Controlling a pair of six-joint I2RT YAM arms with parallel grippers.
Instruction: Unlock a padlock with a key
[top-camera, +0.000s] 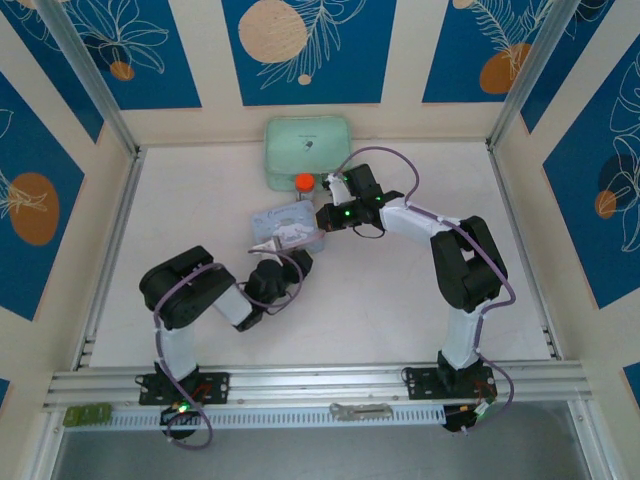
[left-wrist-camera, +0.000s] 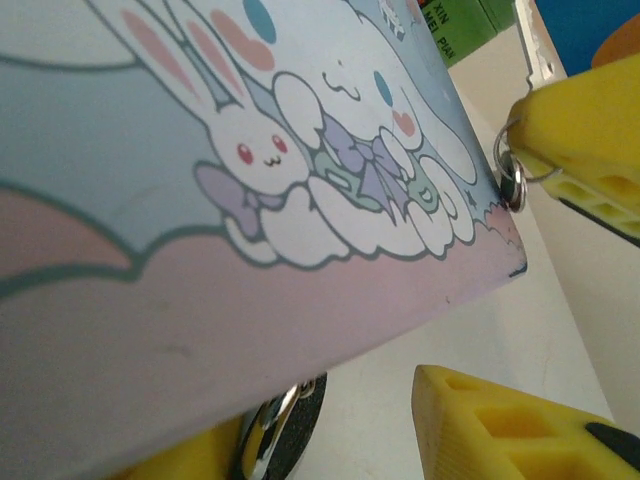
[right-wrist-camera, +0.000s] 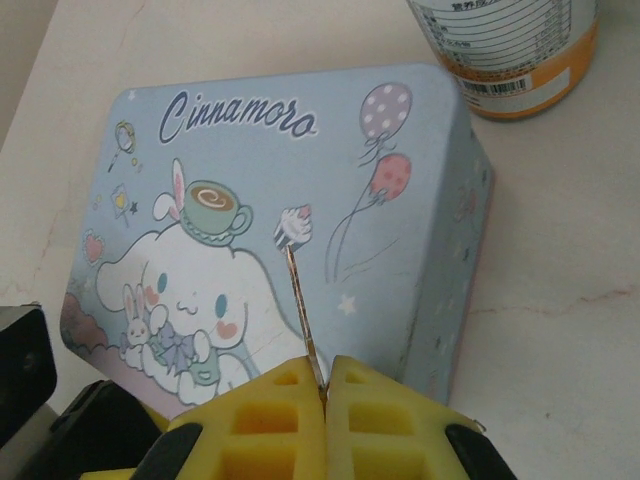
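The key (right-wrist-camera: 301, 300) stands edge-on, a thin silvery blade pinched between the yellow pads of my shut right gripper (right-wrist-camera: 325, 366), its tip clear of the lid of the light-blue cartoon tin (right-wrist-camera: 280, 180). The left wrist view shows those same pads with the key's ring (left-wrist-camera: 512, 182) at the tin's corner. The padlock (left-wrist-camera: 290, 425), dark with a silvery shackle, lies against the left finger (left-wrist-camera: 190, 452) of my left gripper (left-wrist-camera: 350, 412). Its jaws stand apart, with bare table between padlock and right finger (left-wrist-camera: 500, 430). From above, the right gripper (top-camera: 323, 216) and left gripper (top-camera: 285, 262) flank the tin (top-camera: 287, 228).
A pale green lidded box (top-camera: 307, 150) stands at the back of the table, an orange-capped bottle (top-camera: 304, 182) in front of it, close behind the tin. The bottle's label (right-wrist-camera: 505, 50) shows beyond the tin. Walls close in the table on three sides.
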